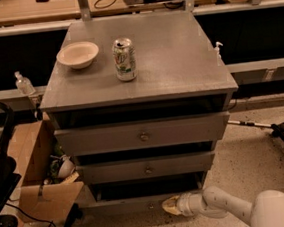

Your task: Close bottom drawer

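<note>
Reaching in low near the floor, the end effector (172, 205) sits at the right end of the bottom drawer (125, 204), whose front panel lies just to its left, with a dark gap showing above the panel. The end effector is together. Far above it, the table (177, 67) carries a bowl (77, 54) and a can (125, 59). A cardboard box (39, 195) stands well to its left.

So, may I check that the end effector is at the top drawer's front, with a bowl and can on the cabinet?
Not quite: the camera view shows the end effector at the front of the bottom drawer; the bowl and can are on the cabinet.
</note>
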You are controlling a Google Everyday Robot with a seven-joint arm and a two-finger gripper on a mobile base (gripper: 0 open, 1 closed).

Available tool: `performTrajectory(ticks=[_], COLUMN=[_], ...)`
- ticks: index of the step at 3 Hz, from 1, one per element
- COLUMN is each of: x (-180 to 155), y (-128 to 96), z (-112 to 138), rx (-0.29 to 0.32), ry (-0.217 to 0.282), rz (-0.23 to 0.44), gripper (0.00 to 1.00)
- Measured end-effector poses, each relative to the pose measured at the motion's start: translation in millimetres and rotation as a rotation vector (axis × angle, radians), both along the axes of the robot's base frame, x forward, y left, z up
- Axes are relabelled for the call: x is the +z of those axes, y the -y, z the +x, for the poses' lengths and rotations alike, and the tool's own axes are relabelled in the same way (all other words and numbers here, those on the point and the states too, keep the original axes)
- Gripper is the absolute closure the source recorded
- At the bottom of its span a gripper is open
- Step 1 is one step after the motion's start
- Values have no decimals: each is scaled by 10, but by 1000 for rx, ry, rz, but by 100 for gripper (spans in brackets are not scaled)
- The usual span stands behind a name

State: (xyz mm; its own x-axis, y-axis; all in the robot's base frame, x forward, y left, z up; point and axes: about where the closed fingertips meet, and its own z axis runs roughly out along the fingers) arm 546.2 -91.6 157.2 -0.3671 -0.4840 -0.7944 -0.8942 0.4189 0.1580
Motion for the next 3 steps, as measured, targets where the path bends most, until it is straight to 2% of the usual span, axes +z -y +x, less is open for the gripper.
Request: performTrajectory(ticks=[1, 2, 3], x=[0, -15, -15], y=[4, -33, -32], z=[-16, 235, 229], rx=[0, 12, 12], ry=[0, 2, 2], rz=[0, -18, -18], gripper=[100, 100, 100])
